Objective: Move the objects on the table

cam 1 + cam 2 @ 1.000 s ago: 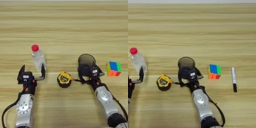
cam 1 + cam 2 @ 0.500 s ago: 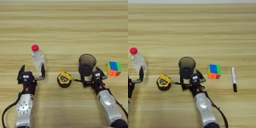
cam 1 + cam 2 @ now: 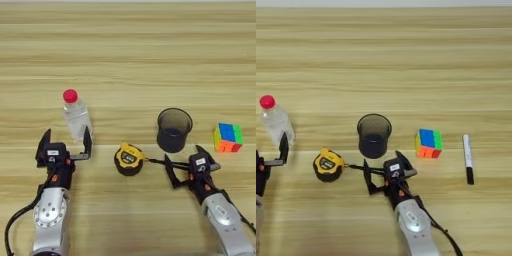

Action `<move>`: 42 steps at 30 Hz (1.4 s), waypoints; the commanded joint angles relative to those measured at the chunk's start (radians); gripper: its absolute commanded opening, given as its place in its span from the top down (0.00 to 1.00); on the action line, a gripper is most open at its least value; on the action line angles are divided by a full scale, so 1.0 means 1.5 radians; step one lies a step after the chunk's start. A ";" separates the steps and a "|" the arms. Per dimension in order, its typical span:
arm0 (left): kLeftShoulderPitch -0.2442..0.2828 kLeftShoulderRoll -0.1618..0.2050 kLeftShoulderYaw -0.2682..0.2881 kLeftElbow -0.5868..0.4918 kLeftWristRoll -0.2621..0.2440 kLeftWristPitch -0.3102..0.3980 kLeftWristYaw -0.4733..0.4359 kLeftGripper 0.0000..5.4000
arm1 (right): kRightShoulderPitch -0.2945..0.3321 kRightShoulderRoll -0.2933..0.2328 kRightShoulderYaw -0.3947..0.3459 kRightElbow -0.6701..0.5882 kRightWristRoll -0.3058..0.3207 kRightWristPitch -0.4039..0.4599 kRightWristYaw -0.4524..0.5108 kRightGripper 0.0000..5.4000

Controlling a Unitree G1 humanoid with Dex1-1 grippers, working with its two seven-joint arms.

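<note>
Surface: wood planks (image 3: 125, 60), five things.
Count: one bottle (image 3: 76, 114), tape measure (image 3: 128, 158), cup (image 3: 174, 130), cube (image 3: 228, 138), pen (image 3: 468, 158).
My left jaws (image 3: 65, 146): apart, beside bottle.
My right jaws (image 3: 186, 162): apart, below cup.

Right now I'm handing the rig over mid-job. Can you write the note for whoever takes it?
Left claw: open, empty, just in front of the bottle, one finger beside it.
Right claw: open, empty, on the near side of the cup, not touching it.
Table, left to right: bottle upright, tape measure with its strap towards the right claw, cup upright, puzzle cube, pen lying far right.
Done: nothing is held.
Left: every object but the cup still to be gripped and moved.
</note>
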 commanded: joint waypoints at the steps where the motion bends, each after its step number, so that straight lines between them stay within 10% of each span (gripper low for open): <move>1: -0.004 0.001 -0.001 -0.001 0.004 0.004 0.002 0.00 | 0.026 -0.017 -0.008 -0.054 -0.002 0.020 -0.008 0.00; 24: -0.008 0.003 0.001 0.002 -0.001 0.006 -0.002 0.00 | 0.047 -0.041 -0.091 -0.234 0.034 0.020 -0.058 0.00; 42: -0.002 0.004 0.001 -0.008 -0.005 0.009 -0.006 0.00 | 0.044 -0.081 -0.203 -0.184 0.034 0.033 -0.124 0.00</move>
